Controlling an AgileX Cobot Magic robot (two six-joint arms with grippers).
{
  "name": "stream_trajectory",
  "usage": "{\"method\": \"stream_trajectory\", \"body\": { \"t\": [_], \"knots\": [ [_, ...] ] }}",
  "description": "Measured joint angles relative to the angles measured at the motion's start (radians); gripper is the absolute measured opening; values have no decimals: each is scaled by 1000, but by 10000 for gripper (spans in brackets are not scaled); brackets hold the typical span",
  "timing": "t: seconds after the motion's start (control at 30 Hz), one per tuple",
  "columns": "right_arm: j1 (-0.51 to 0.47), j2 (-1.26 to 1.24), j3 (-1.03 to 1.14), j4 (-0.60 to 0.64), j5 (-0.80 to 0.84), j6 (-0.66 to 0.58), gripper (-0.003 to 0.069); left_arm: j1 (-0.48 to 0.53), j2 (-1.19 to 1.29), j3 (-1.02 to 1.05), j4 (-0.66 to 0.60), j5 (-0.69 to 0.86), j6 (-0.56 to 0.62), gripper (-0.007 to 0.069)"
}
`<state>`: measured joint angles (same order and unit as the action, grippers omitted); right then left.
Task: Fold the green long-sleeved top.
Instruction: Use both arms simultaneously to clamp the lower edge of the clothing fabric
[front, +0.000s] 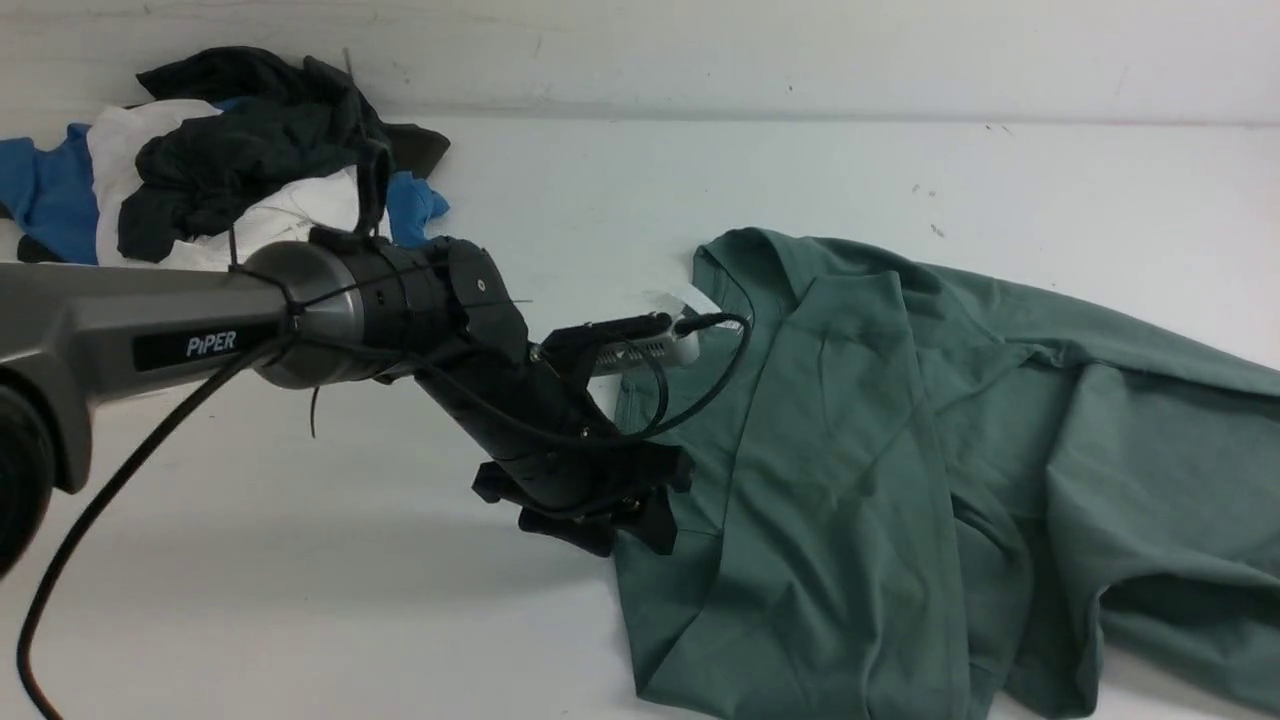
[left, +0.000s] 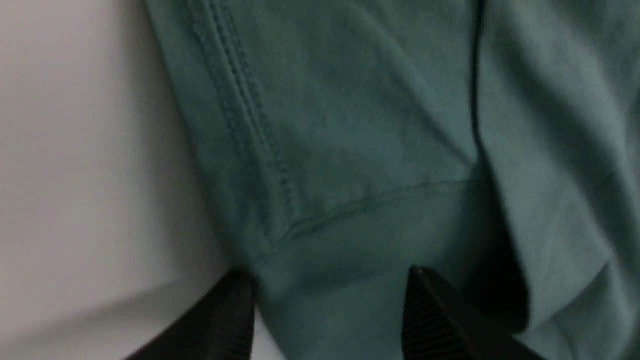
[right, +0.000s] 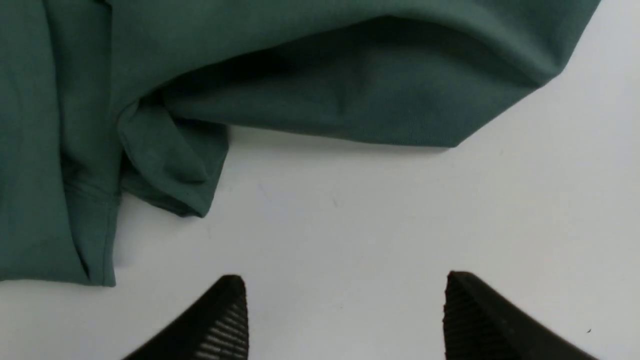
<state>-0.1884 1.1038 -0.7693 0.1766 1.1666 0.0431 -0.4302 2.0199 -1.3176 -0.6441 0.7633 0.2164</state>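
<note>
While the green long-sleeved top (front: 900, 450) lies rumpled on the white surface (front: 640, 170), the left tool (front: 600, 515) hangs at the garment's edge, jaws apart and gripping nothing. Directly under its tips, and running on ahead of them, is a double-stitched sleeve hem (left: 245, 110).

The right tool (right: 345, 305), seen only from its own wrist camera, is also spread wide and empty over bare surface. A folded corner of the top lies just ahead of its tips, not touching them.

The step in hand appears to be working this sleeve edge. To do it well, the left tool would probably need to close on the hem itself, taking every layer deep between its jaws, and then carry it low across the body so the jersey lies flat rather than bunching. The right tool could steady the other side.

Counted: one green top, one hem in close view, two tools, and one heap of other clothes (front: 230, 160) in black, white and blue, well beyond the left tool.
</note>
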Motion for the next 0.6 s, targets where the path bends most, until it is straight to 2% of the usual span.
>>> {"method": "stream_trajectory", "body": {
  "t": [0.1,0.13,0.17,0.2,0.23,0.37,0.43,0.6],
  "knots": [
    [0,0,3,2,-8,0,482,-6,11,-5,-8,-31,2,295],
    [0,0,18,8,-19,-1,482,-7,15,-7,-8,-39,10,213],
    [3,0,32,13,-27,-3,482,-6,16,-8,-8,-43,14,177],
    [12,0,52,15,-42,-5,482,0,16,-8,-7,-47,24,83],
    [30,0,74,15,-56,-8,482,8,16,-8,-7,-47,33,46],
    [97,10,110,18,-77,-8,482,57,2,-8,-7,-39,54,4],
    [168,41,115,8,-92,-8,482,133,-32,-8,-7,-17,70,-4],
    [275,161,115,-26,-153,17,482,308,-94,-8,-2,32,83,-4]
  ]
}}
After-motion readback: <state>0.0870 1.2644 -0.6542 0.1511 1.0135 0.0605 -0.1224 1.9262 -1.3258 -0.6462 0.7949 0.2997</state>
